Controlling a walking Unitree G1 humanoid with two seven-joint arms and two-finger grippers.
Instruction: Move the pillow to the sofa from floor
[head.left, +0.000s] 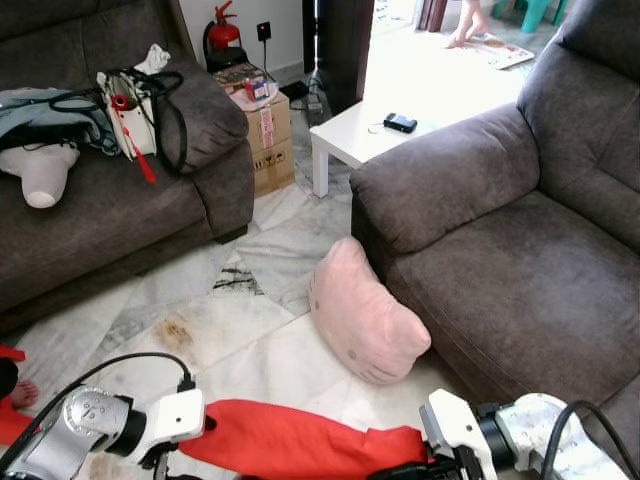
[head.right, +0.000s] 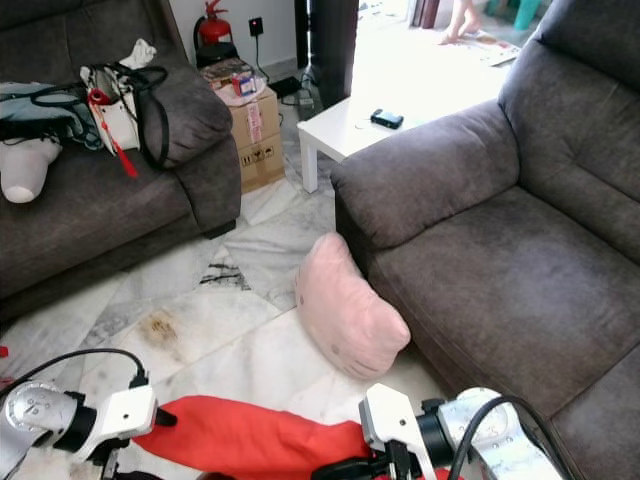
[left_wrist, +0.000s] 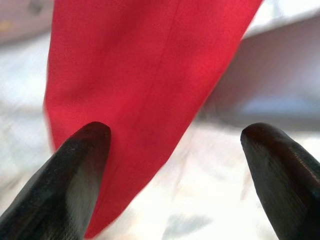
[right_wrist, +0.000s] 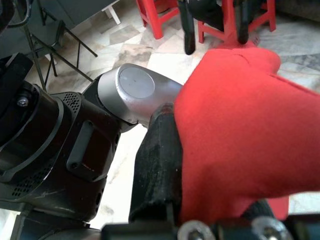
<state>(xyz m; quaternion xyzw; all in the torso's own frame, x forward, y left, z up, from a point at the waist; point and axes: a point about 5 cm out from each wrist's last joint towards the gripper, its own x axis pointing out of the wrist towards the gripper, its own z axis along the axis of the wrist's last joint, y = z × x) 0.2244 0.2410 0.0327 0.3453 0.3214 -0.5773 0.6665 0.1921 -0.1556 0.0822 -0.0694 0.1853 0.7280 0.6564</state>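
Scanning from the left: the dark sofa (head.left: 110, 210) carries a bag (head.left: 140, 95) and a white plush (head.left: 40, 175).
Left gripper (left_wrist: 175, 170): fingers spread wide apart, hovering over the red cloth (head.left: 290, 440), gripping nothing.
Floor (head.left: 230, 330): marble tiles, the red cloth draped low between both arms.
Pillow (head.left: 365, 315): pink, on the floor, leaning against the front of the grey sofa (head.left: 500, 270).
Right gripper (right_wrist: 200, 200): fingers clamped on the red cloth.
Bench (head.left: 375, 130): white, behind, with a small black device (head.left: 400, 122).
Risk: I reckon the held cloth could tangle the pillow grab, or the pillow could slide off the seat edge if placed shallow.
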